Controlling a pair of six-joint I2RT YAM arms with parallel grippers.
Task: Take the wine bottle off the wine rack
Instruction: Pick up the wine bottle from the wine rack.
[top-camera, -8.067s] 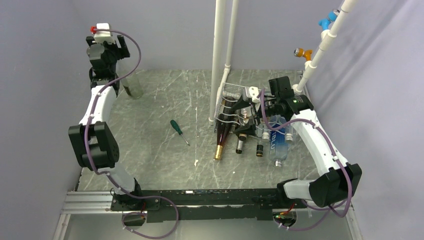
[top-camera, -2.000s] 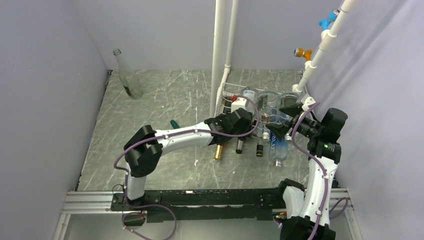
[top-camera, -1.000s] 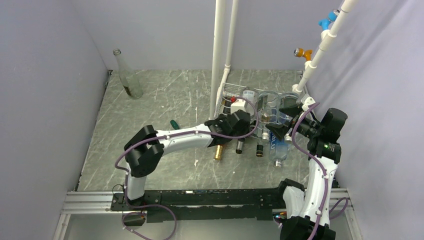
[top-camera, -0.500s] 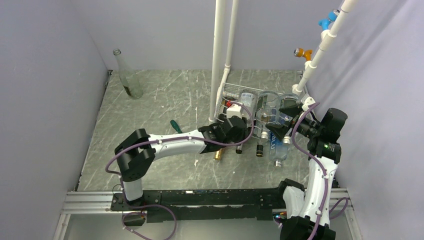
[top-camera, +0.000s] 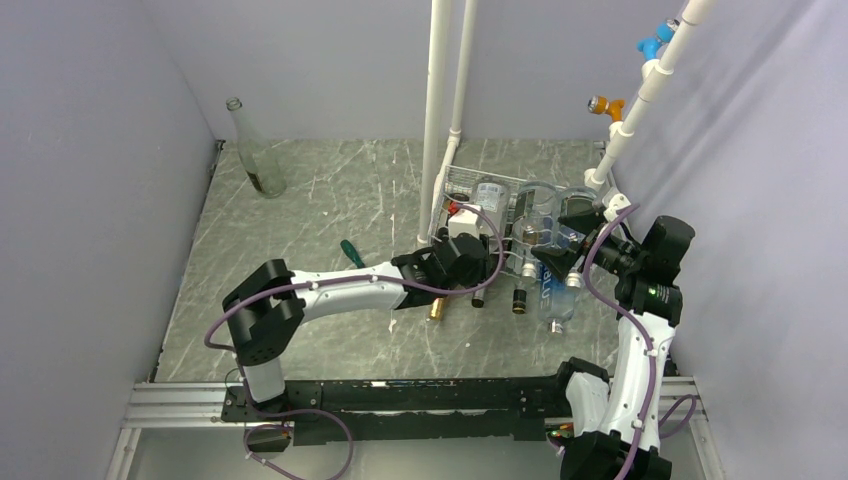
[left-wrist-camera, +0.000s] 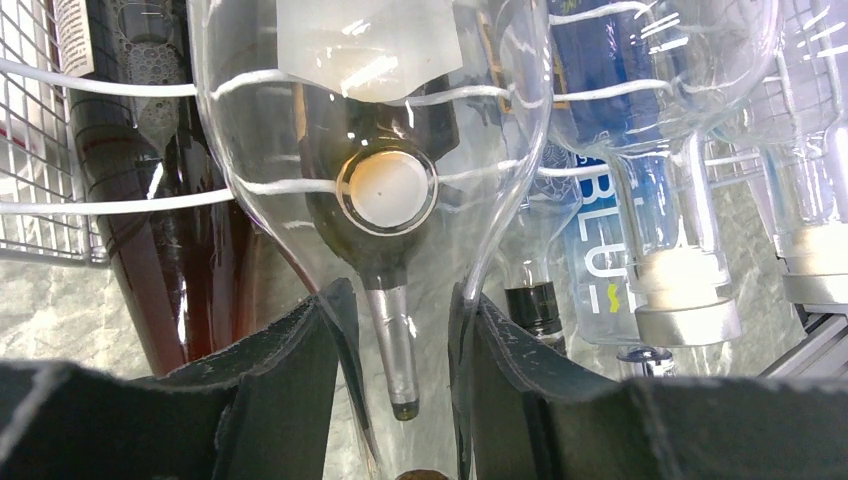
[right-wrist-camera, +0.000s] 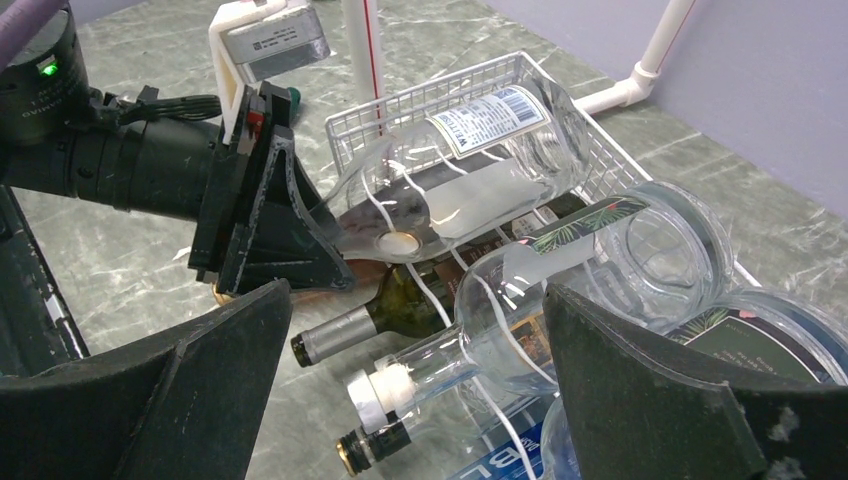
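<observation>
**Mira:** How many bottles do you count?

**Me:** Eight, as far as I can see. Seven lie in the wine rack (right-wrist-camera: 395, 105). On the top tier there are three of clear glass: the wine bottle (right-wrist-camera: 455, 185), a second clear bottle (right-wrist-camera: 600, 270) and a third clear bottle (right-wrist-camera: 770, 340). Under them are four: a dark red bottle (left-wrist-camera: 150, 220), a dark green bottle (right-wrist-camera: 335, 335), a black-capped bottle (right-wrist-camera: 372, 443) and a blue-labelled water bottle (left-wrist-camera: 600, 240). The eighth, a lone clear bottle (top-camera: 252, 150), stands upright in the far corner, well apart from both arms.

**Mira:** And your grippers?

**Me:** Two. The left gripper (left-wrist-camera: 400, 300) is partly closed around the neck of the wine bottle, with the fingers (left-wrist-camera: 290, 380) one on each side of the glass. The right gripper (right-wrist-camera: 415, 300) has its jaws as wide as they go and holds nothing. It hangs near the rack and faces the bottle necks.

**Mira:** Where does the wine bottle lie exactly?

**Me:** In the leftmost place of the top tier. Its neck points toward my left gripper and its base is beyond the fingertips.

**Mira:** Is something in the way?

**Me:** White rack wires cross its shoulder. The dark red bottle is just beside the left finger, and the dark green one lies directly under the wine bottle. One green screwdriver (top-camera: 351, 252) lies on the table (top-camera: 330, 190) behind the gripper, next to the forearm. Two white pipes (top-camera: 440, 100) stand upright at the rack's left side.
</observation>
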